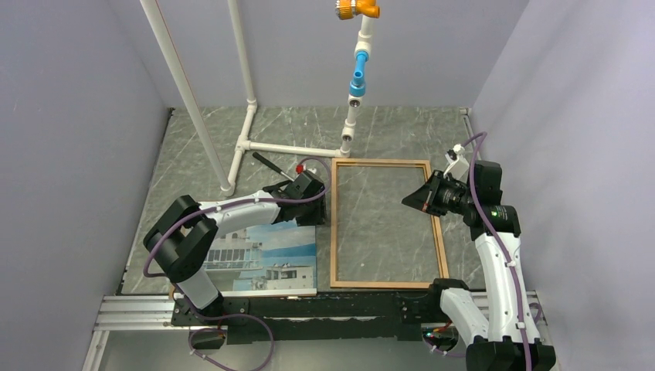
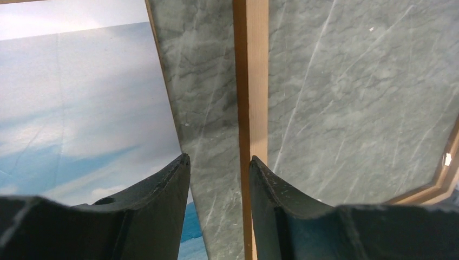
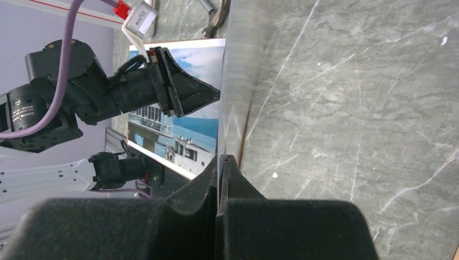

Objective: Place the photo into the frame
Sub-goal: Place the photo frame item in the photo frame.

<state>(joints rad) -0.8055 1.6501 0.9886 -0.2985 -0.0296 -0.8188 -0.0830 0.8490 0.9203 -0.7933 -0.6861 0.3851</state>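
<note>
Wood frame (image 1: 334,232) laid flat, unfilled — photo (image 1: 270,259) placed face up just left of it. Left gripper (image 2: 219,162) spread over gap between them, likely for edge pinch; right gripper (image 3: 222,158) pressed shut on a thin clear sheet, held over frame.

- Soft, even light from above; only faint shadows on the table (image 1: 402,131).
- Pale glare on the photo (image 2: 81,108), left wrist view.
- Right wrist view: a blurred vertical streak mid-picture.
</note>
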